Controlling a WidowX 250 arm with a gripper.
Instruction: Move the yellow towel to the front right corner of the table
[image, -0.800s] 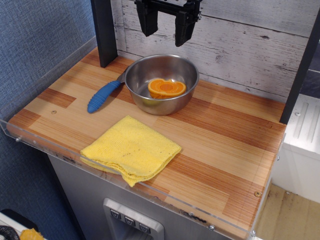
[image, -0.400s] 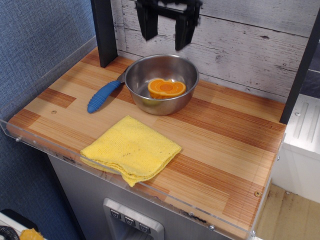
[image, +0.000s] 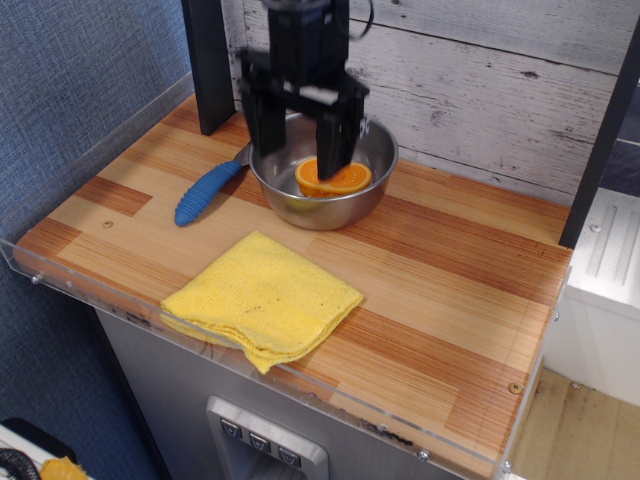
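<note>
The yellow towel (image: 262, 300) lies folded flat near the front edge of the table (image: 450, 300), left of its middle. My gripper (image: 298, 156) is open, its two black fingers pointing down over the steel bowl, behind and above the towel and apart from it. It holds nothing. The image of the gripper is blurred by motion.
A steel bowl (image: 372, 185) with an orange fruit half (image: 345, 178) stands at the back middle. A blue-handled tool (image: 205, 192) lies left of the bowl. A black post (image: 208, 60) stands at the back left. A clear acrylic rim (image: 330, 400) edges the front.
My gripper has come down and towards the front left, from high over the bowl to just over it. The towel, bowl and tool have not moved.
</note>
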